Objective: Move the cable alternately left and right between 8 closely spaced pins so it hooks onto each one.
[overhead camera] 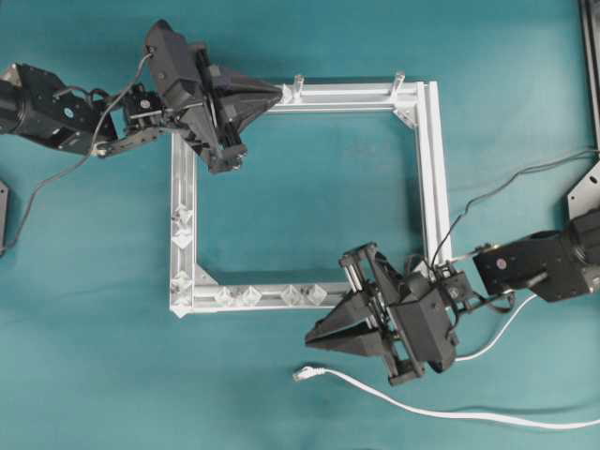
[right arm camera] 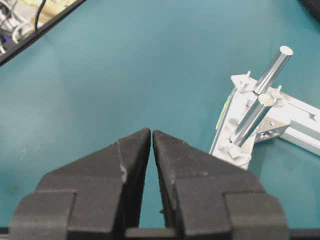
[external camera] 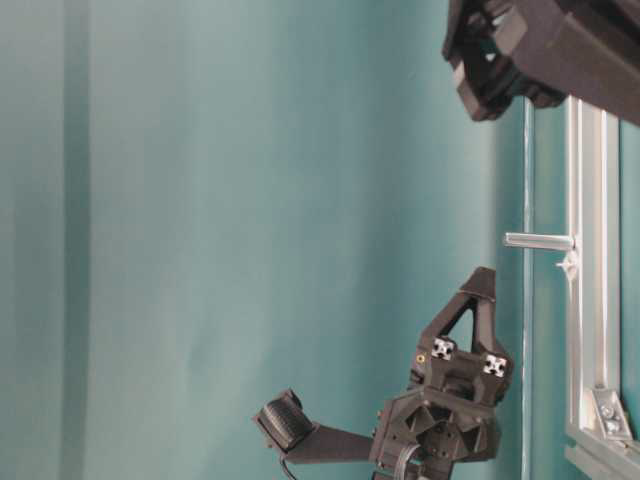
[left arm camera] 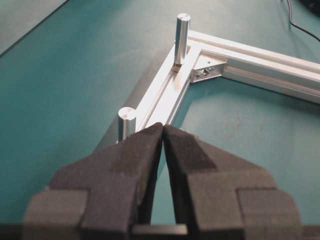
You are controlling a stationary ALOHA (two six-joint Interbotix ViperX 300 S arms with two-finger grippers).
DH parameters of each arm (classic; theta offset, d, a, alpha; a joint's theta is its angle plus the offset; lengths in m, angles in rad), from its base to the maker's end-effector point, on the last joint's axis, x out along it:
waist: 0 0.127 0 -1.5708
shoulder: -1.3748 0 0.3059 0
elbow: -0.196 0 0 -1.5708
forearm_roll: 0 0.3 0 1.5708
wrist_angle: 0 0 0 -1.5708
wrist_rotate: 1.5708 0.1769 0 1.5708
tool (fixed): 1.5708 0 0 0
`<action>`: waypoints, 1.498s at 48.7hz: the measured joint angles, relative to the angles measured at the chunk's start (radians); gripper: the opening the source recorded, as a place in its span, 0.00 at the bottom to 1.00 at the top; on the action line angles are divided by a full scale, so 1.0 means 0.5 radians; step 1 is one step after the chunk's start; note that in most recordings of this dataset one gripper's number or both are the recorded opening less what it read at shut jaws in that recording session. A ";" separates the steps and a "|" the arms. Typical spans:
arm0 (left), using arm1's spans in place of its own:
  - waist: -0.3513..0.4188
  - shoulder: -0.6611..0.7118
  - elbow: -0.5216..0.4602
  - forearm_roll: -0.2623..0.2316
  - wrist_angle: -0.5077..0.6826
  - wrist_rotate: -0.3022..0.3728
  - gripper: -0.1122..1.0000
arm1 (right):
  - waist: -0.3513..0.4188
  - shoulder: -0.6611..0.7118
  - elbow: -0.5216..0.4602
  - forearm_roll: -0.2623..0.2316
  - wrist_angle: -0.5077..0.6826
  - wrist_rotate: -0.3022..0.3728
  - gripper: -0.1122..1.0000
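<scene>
The white flat cable (overhead camera: 441, 410) lies loose on the teal table in front of the frame, its clear plug (overhead camera: 302, 373) free at the left end. Small whitish pins sit along the silver frame (overhead camera: 427, 159): some on the left rail (overhead camera: 181, 225), several on the near rail (overhead camera: 251, 296). My right gripper (overhead camera: 309, 339) (right arm camera: 151, 131) is shut and holds nothing, hovering just above the plug, beside the near rail. My left gripper (overhead camera: 279, 92) (left arm camera: 163, 125) (external camera: 482, 272) is shut on nothing over the frame's far left corner.
Upright metal posts (left arm camera: 182, 32) (right arm camera: 270, 70) stand on the frame's rails. Thin black arm wires (overhead camera: 525, 178) trail at the right. A dark bracket (overhead camera: 586, 183) sits at the table's right edge.
</scene>
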 measured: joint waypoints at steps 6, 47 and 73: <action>-0.031 -0.141 0.000 0.049 0.160 0.003 0.10 | 0.000 0.000 0.000 0.000 0.015 0.028 0.12; -0.117 -1.310 0.454 0.077 1.037 0.003 0.10 | 0.150 -0.230 -0.607 0.000 1.764 0.423 0.10; -0.166 -2.184 0.856 0.077 1.463 -0.006 0.10 | 0.178 -0.095 -0.831 0.000 2.123 0.890 0.10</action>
